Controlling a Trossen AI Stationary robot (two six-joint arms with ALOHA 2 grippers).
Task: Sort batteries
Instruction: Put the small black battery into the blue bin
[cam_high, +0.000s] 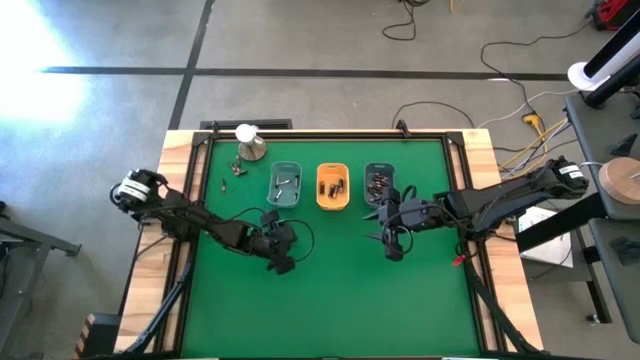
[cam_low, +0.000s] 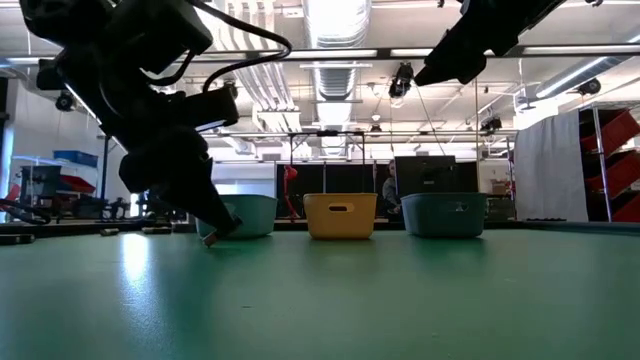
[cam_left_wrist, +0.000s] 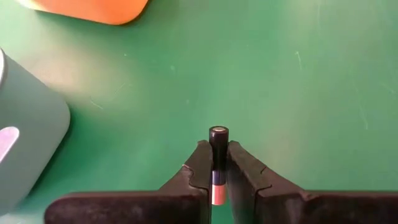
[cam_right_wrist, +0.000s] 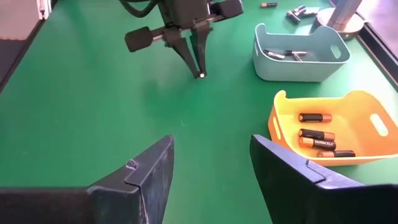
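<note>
The surface (cam_high: 330, 280) is covered in plain green, framed by pale wood at its edges. On it, the yellow-orange tray (cam_high: 332, 187) sits between a pale blue-grey tray (cam_high: 285, 185) and a darker teal-grey tray (cam_high: 379, 184); the batteries (cam_right_wrist: 316, 142) inside the orange one are black with coppery ends. Near that orange tray, the black left claw (cam_left_wrist: 217, 177) pinches a battery (cam_left_wrist: 218, 158) that is black along its body with a blue band and a salmon-pink end, and the right claw (cam_right_wrist: 211, 168) is black as well.
</note>
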